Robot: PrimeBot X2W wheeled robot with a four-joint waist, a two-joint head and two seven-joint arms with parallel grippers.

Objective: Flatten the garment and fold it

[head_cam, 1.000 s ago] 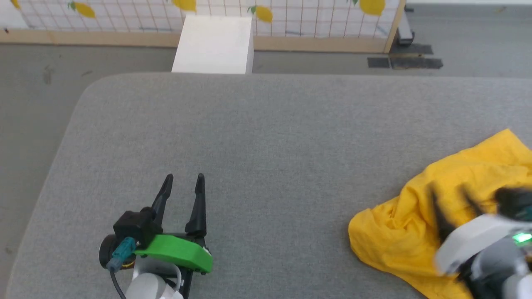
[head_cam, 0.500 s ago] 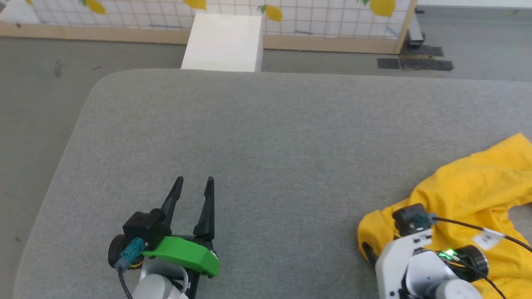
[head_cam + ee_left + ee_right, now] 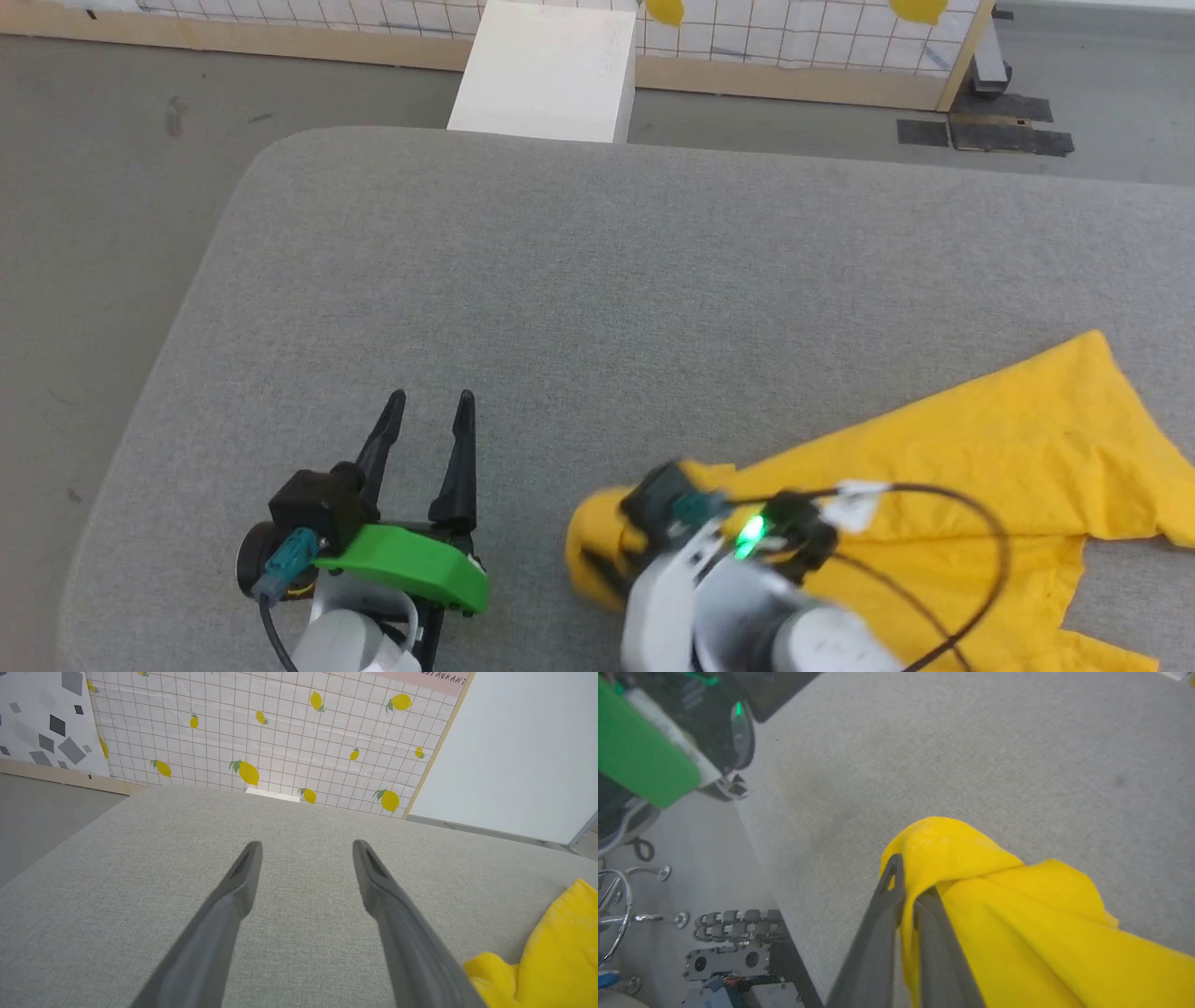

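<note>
At the near edge the right gripper [image 3: 906, 891] pinches a bunched fold of the garment [image 3: 980, 448], which spreads right across the grey table [image 3: 653, 261]. The left gripper [image 3: 431, 403] gapes empty, near left. Past the far edge stands a white box [image 3: 546, 70].

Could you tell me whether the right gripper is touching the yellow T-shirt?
Touching: the right wrist view shows the right gripper closed on a fold of the yellow T-shirt.

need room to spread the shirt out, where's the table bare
Bare: the grey table from the far edge by the white box down to the open left pincer, and left of the garment. Crowded: near right, where the right pincer is shut on the garment.
</note>
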